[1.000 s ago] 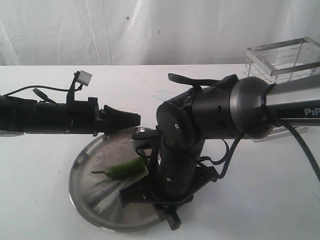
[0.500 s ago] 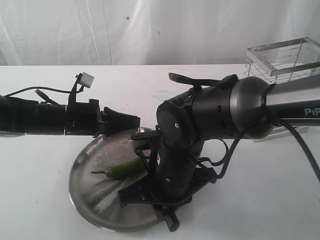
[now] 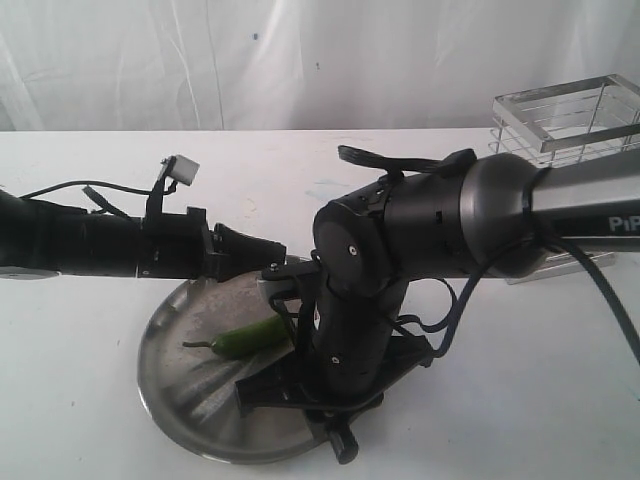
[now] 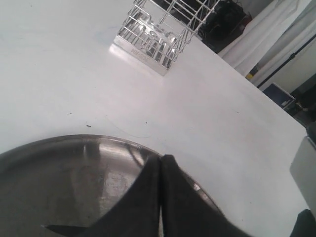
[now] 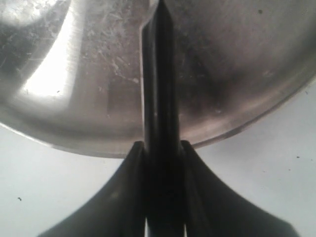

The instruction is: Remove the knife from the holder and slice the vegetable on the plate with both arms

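The right gripper (image 5: 162, 144) clasps the slim black knife (image 5: 158, 89) over the round shiny steel plate (image 3: 158, 352); the left gripper (image 4: 161, 159), clenched empty at the far rim, should pin the slender green chili (image 3: 250, 338) mid-plate before cutting.

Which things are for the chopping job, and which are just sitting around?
For the job:
- knife, pinched in the right gripper
- green chili, lying on the plate
- wire holder, standing on the table
- left gripper, shut, over the plate

Just there:
- white table
- white curtain behind
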You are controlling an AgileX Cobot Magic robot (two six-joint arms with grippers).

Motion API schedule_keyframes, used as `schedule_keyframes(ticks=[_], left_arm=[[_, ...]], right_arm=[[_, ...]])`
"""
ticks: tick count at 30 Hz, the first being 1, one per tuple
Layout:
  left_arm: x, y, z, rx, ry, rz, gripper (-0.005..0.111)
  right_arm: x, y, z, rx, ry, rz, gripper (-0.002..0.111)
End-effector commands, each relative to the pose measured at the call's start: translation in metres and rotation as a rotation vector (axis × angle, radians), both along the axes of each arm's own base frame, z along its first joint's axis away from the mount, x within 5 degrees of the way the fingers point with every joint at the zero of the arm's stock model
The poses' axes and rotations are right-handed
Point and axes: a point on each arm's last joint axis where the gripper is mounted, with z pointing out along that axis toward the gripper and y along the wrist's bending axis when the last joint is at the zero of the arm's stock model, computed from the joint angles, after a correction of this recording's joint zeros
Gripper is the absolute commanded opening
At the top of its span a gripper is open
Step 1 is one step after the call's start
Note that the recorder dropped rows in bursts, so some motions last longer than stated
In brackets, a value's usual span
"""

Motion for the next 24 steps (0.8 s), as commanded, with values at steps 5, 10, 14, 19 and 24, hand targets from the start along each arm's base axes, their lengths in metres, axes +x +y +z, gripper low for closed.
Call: schedule_keyframes(ticks=[5, 10, 14, 19, 24], left_arm=[[0.002, -0.004, -0.011, -0.002, 0.029, 0.009, 0.0], [0.003, -0.005, -0.011, -0.012, 0.028, 0.003, 0.0], [0.003, -0.005, -0.013, -0.01, 0.032, 0.004, 0.0], [0.004, -0.004, -0.015, -0.005, 0.037, 0.006, 0.0], [0.004, -0.004, -0.015, -0.005, 0.037, 0.006, 0.0]], right_arm=[[0.0, 0.0, 0.001, -0.001, -0.003, 0.016, 0.0], [0.0, 0.0, 0.001, -0.001, -0.003, 0.016, 0.0], [0.0, 0.001, 0.001, 0.001, -0.004, 0.016, 0.0], [0.0, 0.001, 0.001, 0.001, -0.004, 0.016, 0.0], [0.0, 0.001, 0.001, 0.001, -0.004, 0.016, 0.0]])
